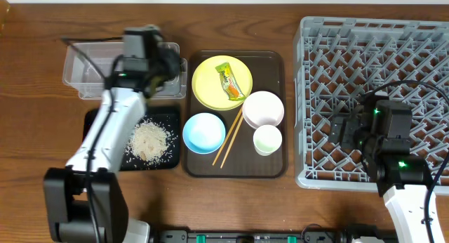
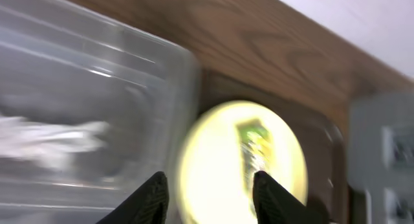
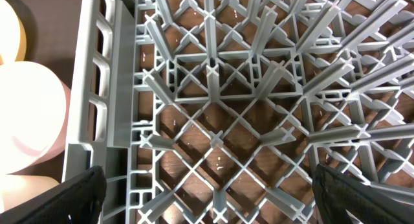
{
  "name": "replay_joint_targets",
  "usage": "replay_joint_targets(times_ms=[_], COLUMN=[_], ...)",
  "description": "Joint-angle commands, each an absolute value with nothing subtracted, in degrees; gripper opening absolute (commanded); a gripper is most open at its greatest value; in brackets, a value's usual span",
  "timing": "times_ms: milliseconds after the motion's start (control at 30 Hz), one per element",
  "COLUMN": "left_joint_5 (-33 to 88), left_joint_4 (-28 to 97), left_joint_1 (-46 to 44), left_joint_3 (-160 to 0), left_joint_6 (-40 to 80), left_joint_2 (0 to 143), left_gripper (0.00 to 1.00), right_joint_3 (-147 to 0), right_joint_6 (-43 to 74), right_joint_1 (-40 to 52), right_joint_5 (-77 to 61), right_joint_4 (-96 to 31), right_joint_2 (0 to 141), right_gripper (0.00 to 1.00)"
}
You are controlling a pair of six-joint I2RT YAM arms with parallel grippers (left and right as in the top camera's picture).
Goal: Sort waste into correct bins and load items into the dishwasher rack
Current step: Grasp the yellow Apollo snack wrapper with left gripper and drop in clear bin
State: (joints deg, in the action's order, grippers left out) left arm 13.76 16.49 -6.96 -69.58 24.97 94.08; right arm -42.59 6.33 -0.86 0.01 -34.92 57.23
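Observation:
The green-and-orange wrapper (image 1: 229,81) lies on the yellow plate (image 1: 208,88). White rice scraps (image 1: 149,140) lie in the black tray (image 1: 174,115). The clear tub (image 1: 81,71) stands behind it. My left gripper (image 1: 172,65) is open and empty above the tub's right end, next to the plate. In the left wrist view the gripper (image 2: 210,195) is over the plate (image 2: 213,159), with the wrapper (image 2: 254,143) and the tub (image 2: 84,107) in sight. My right gripper (image 1: 344,127) is open and empty over the grey rack (image 1: 365,46). In the right wrist view the gripper (image 3: 213,198) is wide open above the rack (image 3: 213,88).
The brown serving tray (image 1: 270,60) holds the plate, a light blue bowl (image 1: 204,132), a white bowl (image 1: 263,108), a small white cup (image 1: 267,139) and wooden chopsticks (image 1: 228,139). The white bowl also shows in the right wrist view (image 3: 26,114).

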Motion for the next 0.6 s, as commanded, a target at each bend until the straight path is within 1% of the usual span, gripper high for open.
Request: replay_joint_targets(times_ms=[0,100,267,400,500,567], left_joint_5=[11.53,8.21,7.6,7.64,7.75,8.56], left_joint_4=[16.6,15.66,12.67,10.39,9.45,9.04], left_joint_1=[-12.16,-16.62,-20.6,-21.76,-21.96,-22.0], left_joint_3=[-69.49,-69.49,-69.49,-69.52,-69.52,-69.49], left_joint_6=[22.79,22.81,22.81,24.05,25.69,25.82], left_joint_2=[95.55,98.59,105.01,109.84,112.05,113.14], left_gripper=[0.46,0.5,0.53,0.54,0.57,0.57], right_joint_3=[-43.86,-43.86,-43.86,-43.86,-43.86,-43.86], right_joint_6=[6.61,6.61,6.61,6.61,6.61,6.61], right_joint_1=[-0.45,-0.45,-0.45,-0.45,-0.45,-0.45], right_joint_5=[0.64,0.64,0.64,0.64,0.64,0.64], right_joint_4=[-34.98,-34.98,-35.0,-35.22,-35.35,-35.35], right_joint_2=[56.9,56.9,56.9,56.9,56.9,56.9], right_gripper=[0.99,0.99,0.99,0.99,0.99,0.99])
